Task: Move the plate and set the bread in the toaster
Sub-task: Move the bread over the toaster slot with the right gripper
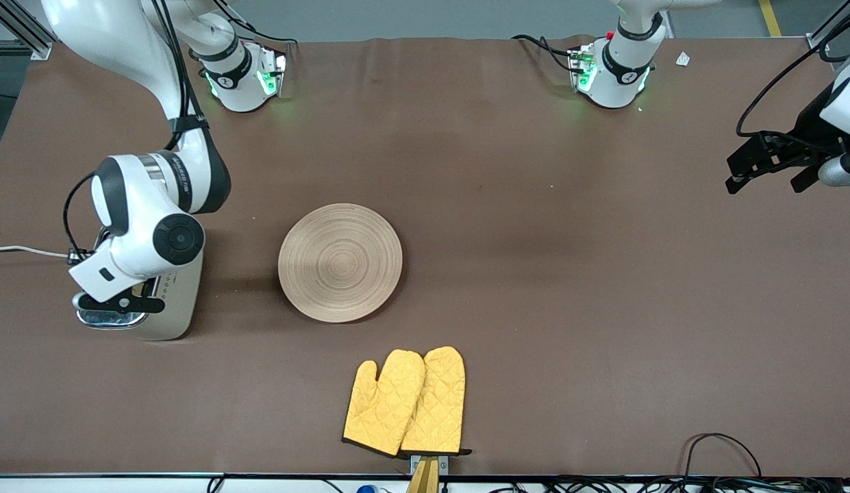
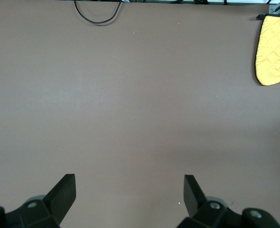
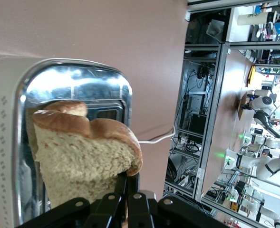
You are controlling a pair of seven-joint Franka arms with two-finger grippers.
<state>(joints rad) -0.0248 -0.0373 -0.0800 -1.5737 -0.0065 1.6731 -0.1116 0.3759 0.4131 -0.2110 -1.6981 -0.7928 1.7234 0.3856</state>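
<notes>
A: Status of plate? Status of bread?

B: Round, flat, light wooden plate point(image 1: 340, 262) resting bare on the brown surface point(image 1: 568, 274), beside the toaster toward the left arm's end; judged already moved, though not verifiable here. Squarish brown speckled bread slice point(image 3: 82, 156) pinched at one edge by right end effector point(image 3: 127, 199), fingers nearly together on the slice, directly over the boxy cream-beige toaster with chrome top point(image 1: 166, 308). Slot point(image 3: 106, 114) visible just above the crust in the right wrist view; slice not yet seated, as far as can be told.

A: Left arm?

B: Waiting. Left end effector point(image 2: 129, 192) spread wide, holding nothing, over bare surface at the left arm's end. Pair of yellow quilted oven mitts point(image 1: 405, 402) lying nearer to the front camera than the plate, untouched.

A: Remaining work?

B: Likely: align slice with slot, lower, release, withdraw. Risk judged: crust catching on chrome rim if tilted.
</notes>
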